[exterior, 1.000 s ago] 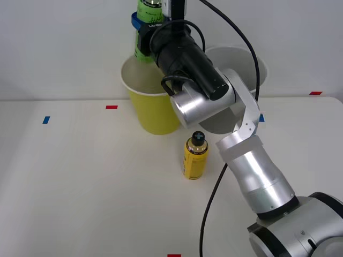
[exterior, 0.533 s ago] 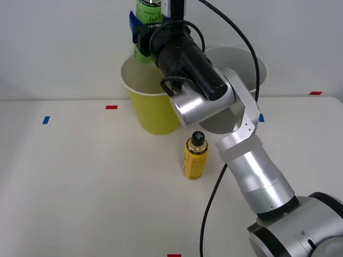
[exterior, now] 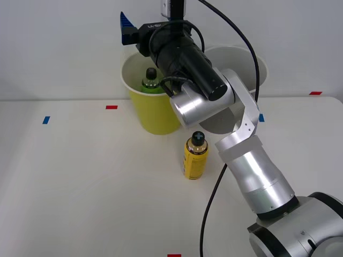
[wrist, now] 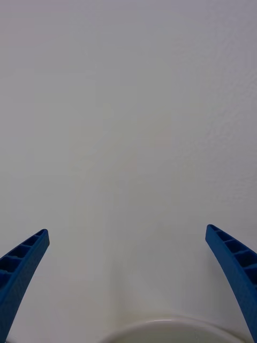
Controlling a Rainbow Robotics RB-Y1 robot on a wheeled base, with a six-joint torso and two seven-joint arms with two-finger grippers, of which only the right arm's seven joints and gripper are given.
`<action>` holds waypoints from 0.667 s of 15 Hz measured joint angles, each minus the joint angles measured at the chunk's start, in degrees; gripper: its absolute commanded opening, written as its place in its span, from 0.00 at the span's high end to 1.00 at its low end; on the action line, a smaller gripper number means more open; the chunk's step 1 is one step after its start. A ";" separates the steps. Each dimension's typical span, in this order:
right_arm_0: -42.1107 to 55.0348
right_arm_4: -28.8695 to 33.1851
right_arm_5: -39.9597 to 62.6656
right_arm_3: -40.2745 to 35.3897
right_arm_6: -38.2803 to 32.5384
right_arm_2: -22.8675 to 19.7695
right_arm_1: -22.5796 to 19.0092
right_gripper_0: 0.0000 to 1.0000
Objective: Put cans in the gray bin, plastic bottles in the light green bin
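The light green bin stands at the back of the table. A green plastic bottle with a black cap sits inside it, its top showing over the rim. My right gripper hovers open above the bin with nothing between its blue fingers. In the right wrist view the gripper faces the white wall, with the bin's white rim just below. The gray bin stands right of the green one, largely hidden behind my arm. A yellow can with a black cap stands upright in front of both bins.
A black cable hangs from my arm over the table's right half. Small red tape marks and blue tape marks dot the white table. The white wall rises close behind the bins.
The gripper was shut on the green bottle above the light green bin. It has opened and the bottle has dropped into the bin. The arm and the yellow can have stayed put.
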 measured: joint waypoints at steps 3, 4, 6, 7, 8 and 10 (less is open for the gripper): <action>0.00 0.00 -0.01 0.00 0.01 0.00 0.00 0.00; 0.00 0.00 0.00 0.00 0.02 0.00 0.00 0.00; 0.02 0.00 0.01 0.00 -0.03 0.00 0.00 0.00; 0.01 0.00 -0.02 0.00 -0.05 0.00 0.00 0.00; 0.01 0.00 -0.04 0.00 -0.06 0.00 0.00 0.00; 0.00 -0.02 -0.30 0.00 -0.03 0.03 0.00 0.00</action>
